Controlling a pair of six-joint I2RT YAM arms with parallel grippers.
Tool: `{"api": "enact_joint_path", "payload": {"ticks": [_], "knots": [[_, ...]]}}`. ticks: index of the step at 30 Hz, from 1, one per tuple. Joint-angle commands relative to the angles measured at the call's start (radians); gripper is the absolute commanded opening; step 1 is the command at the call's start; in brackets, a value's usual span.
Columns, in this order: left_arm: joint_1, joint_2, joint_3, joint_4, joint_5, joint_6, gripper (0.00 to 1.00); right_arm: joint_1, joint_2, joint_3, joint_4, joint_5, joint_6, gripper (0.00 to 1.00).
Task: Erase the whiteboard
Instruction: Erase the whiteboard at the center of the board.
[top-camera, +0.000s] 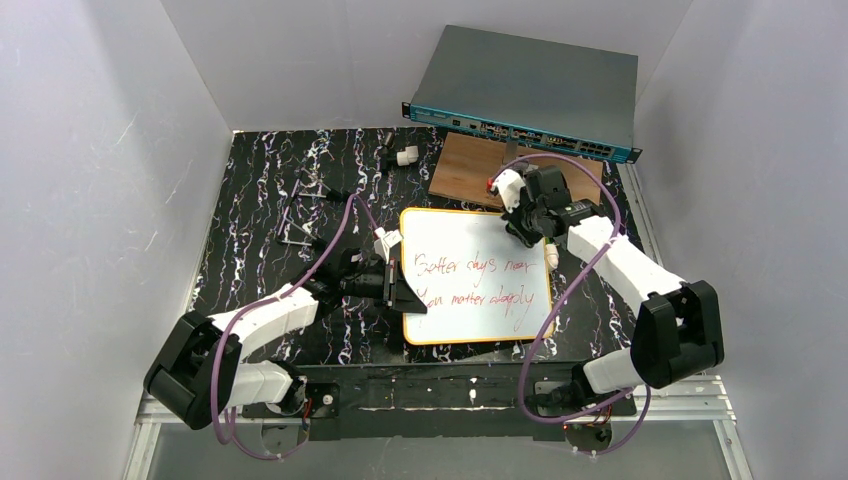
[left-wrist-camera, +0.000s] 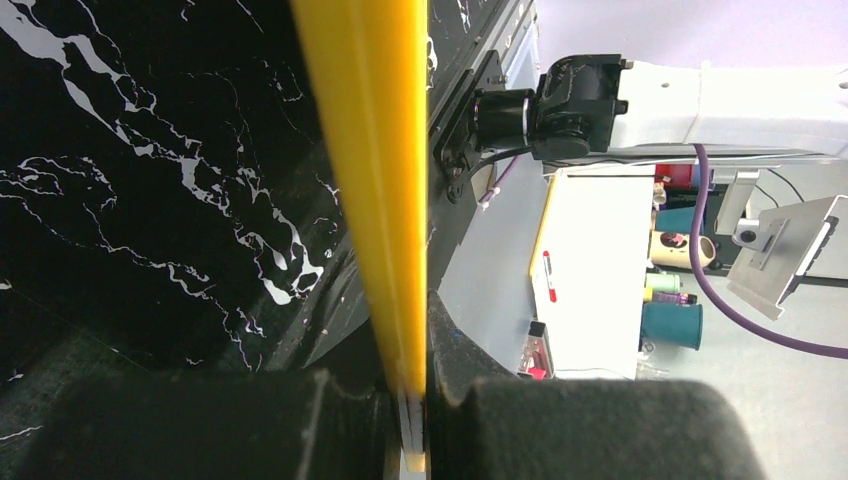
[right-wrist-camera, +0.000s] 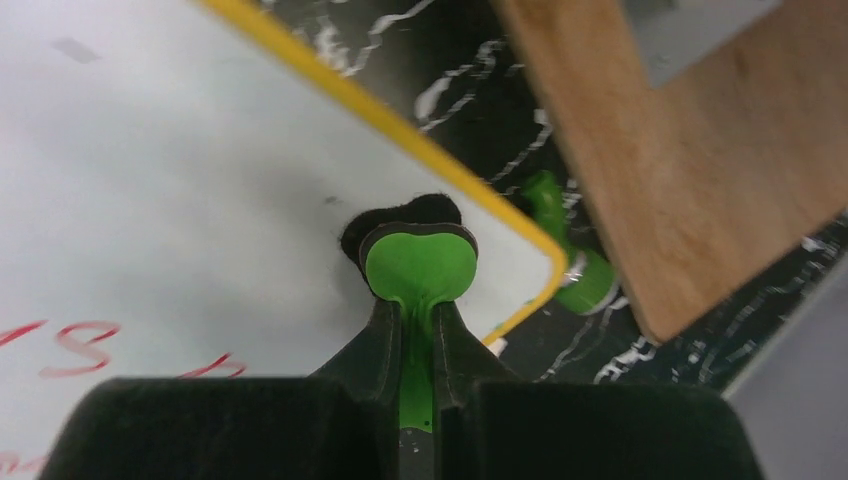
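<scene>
Top external view: the whiteboard is held up over the middle of the black marbled counter, in front of both arms.
Writing: two lines of red handwriting cross the white face.
Left tool: pressed together on the whiteboard's left edge. In the left wrist view the yellow rim runs straight between the fingers.
Right tool: pinching the stem of a green eraser over the board's far right corner.
Eraser pad: the black pad sits against the white surface just inside that corner, apart from the writing.
Wooden board: on the counter just beyond the whiteboard.
Network switch: behind the wooden board, its rear tilted up against the back wall.
Green pen-like thing: on the counter between the whiteboard's corner and the wooden board.
</scene>
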Motion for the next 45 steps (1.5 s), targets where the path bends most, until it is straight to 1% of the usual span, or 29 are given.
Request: {"api": "enact_joint_path", "payload": {"ticks": [1, 3, 4, 7, 8, 10, 11, 14, 16, 17, 19, 21, 22, 26, 28, 30, 33, 36, 41, 45], "knots": [[-0.017, -0.024, -0.008, 0.009, 0.0, 0.146, 0.0, -0.001, 0.027, -0.033, 0.198, 0.244, 0.085, 0.01], [-0.018, -0.026, -0.006, 0.009, 0.001, 0.145, 0.0, -0.001, 0.036, -0.03, 0.186, 0.245, 0.072, 0.01], [-0.019, -0.028, -0.004, 0.007, 0.0, 0.146, 0.0, -0.001, 0.045, -0.02, 0.152, 0.231, 0.053, 0.01], [-0.018, -0.03, 0.003, -0.003, 0.0, 0.152, 0.0, -0.001, 0.074, 0.031, -0.03, 0.04, -0.038, 0.01], [-0.017, -0.031, 0.002, -0.004, 0.0, 0.153, 0.0, 0.0, 0.079, 0.042, -0.079, -0.044, -0.068, 0.01], [-0.019, -0.033, 0.0, -0.002, 0.0, 0.153, 0.0, 0.005, 0.077, 0.052, -0.152, -0.161, -0.126, 0.01], [-0.018, -0.035, -0.003, -0.001, 0.0, 0.152, 0.0, 0.008, 0.072, 0.052, -0.176, -0.21, -0.148, 0.01], [-0.017, -0.043, -0.011, 0.005, -0.003, 0.15, 0.0, 0.018, 0.056, 0.055, -0.219, -0.29, -0.18, 0.01], [-0.017, -0.046, -0.014, 0.005, -0.004, 0.15, 0.0, 0.018, 0.052, 0.052, -0.201, -0.274, -0.162, 0.01], [-0.018, -0.048, -0.013, 0.004, -0.004, 0.15, 0.0, 0.018, 0.054, 0.046, -0.163, -0.222, -0.129, 0.01], [-0.018, -0.05, -0.013, 0.002, -0.004, 0.151, 0.0, 0.015, 0.062, 0.036, -0.068, -0.062, -0.057, 0.01], [-0.018, -0.048, -0.012, 0.002, -0.005, 0.153, 0.0, 0.002, 0.063, 0.024, 0.004, 0.08, -0.016, 0.01], [-0.018, -0.048, -0.012, 0.003, -0.004, 0.153, 0.0, -0.011, 0.058, 0.017, 0.029, 0.123, -0.009, 0.01], [-0.018, -0.052, -0.013, 0.001, -0.007, 0.154, 0.0, -0.047, 0.058, 0.005, 0.045, 0.176, -0.017, 0.01], [-0.018, -0.055, -0.014, 0.001, -0.007, 0.155, 0.0, -0.056, 0.067, 0.01, 0.018, 0.158, -0.029, 0.01], [-0.018, -0.055, -0.014, 0.005, -0.007, 0.154, 0.0, -0.059, 0.071, 0.019, -0.027, 0.102, -0.042, 0.01], [-0.018, -0.053, -0.016, 0.009, -0.006, 0.152, 0.0, -0.057, 0.071, 0.034, -0.086, -0.072, -0.049, 0.01], [-0.018, -0.048, -0.019, 0.025, -0.006, 0.146, 0.0, -0.055, 0.062, 0.048, -0.068, -0.167, 0.031, 0.01], [-0.018, -0.033, -0.022, 0.055, -0.002, 0.136, 0.0, -0.032, 0.041, 0.06, 0.037, -0.215, 0.22, 0.01], [-0.018, -0.027, -0.034, 0.088, -0.003, 0.121, 0.0, 0.02, 0.065, 0.093, 0.064, -0.298, 0.333, 0.01]]}}
